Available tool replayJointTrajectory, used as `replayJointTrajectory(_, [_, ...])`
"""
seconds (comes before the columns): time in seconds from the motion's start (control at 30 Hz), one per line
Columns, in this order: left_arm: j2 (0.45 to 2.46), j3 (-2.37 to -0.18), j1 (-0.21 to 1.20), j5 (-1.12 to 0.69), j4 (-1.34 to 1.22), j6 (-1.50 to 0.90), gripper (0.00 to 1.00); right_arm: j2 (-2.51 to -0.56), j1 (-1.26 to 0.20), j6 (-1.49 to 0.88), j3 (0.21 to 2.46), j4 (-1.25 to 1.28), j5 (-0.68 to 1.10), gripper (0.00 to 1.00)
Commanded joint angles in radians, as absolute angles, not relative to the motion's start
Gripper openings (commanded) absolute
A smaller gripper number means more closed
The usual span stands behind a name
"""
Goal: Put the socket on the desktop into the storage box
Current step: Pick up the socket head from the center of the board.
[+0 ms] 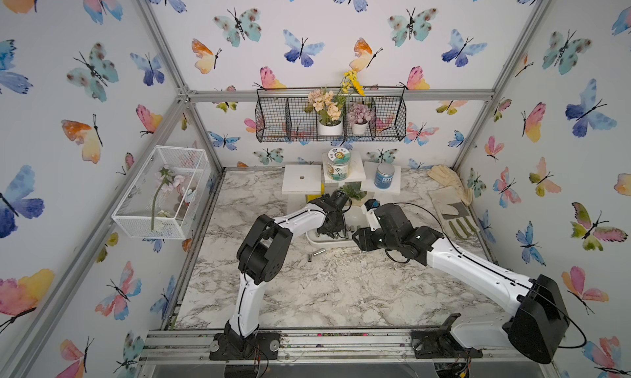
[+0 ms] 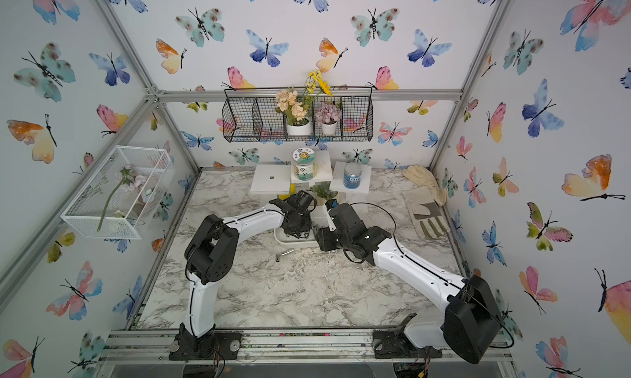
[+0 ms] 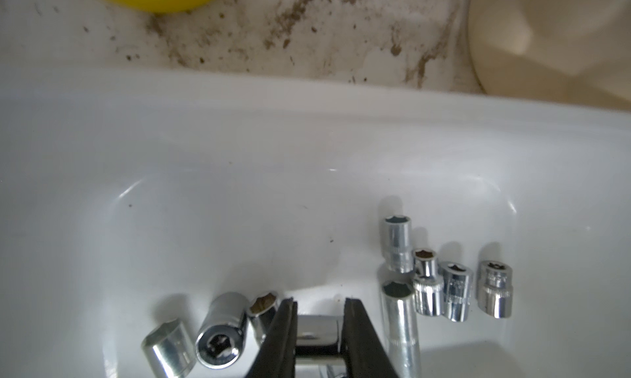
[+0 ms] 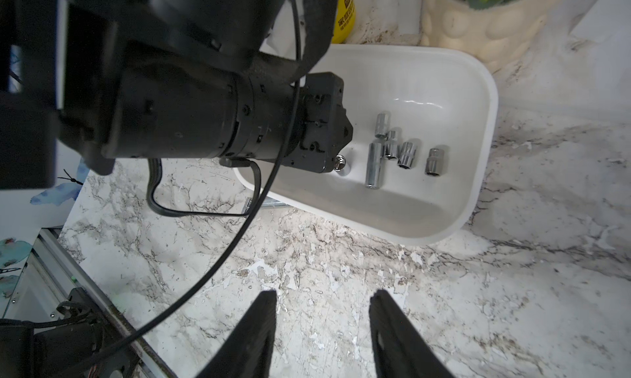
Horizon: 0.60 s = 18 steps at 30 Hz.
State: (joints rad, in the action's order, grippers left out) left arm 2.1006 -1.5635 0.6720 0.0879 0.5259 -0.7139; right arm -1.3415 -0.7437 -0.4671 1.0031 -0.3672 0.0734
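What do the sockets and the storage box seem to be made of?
The sockets look like polished chromed steel: mirror-bright, with sharp reflections. The storage box looks like glossy white plastic, perhaps enamel: smooth rounded walls with soft highlights.

Both top views sit high over the front of the rig, side by side, tilted down toward the butterfly-papered back wall, far enough out to catch the whole white, grey-veined marble desktop. Left wrist cam is crammed right down inside the shallow white plastic storage box, peering past the left gripper at the chrome steel sockets from super close. Right wrist cam hangs further back over the desktop, looking past the right gripper, and it shares that same box and sockets, plus the left arm's black wrist.
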Motion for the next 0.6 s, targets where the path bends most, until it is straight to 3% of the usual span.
replayJointTrajectory(0.0, [2.124, -1.589, 0.678, 0.109, 0.534, -0.698, 0.23, -1.342, -0.736, -0.477, 0.988, -0.389, 0.04, 0.5])
replayJointTrajectory(0.23, [2.101, -1.58, 0.679, 0.113, 0.534, -0.702, 0.44, -1.331, -0.736, -0.479, 0.979, -0.392, 0.032, 0.5])
replayJointTrajectory(0.57, [1.946, -1.466, 0.697, 0.133, 0.525, -0.718, 0.51, -1.369, -0.736, -0.449, 1.01, -0.368, 0.068, 0.5])
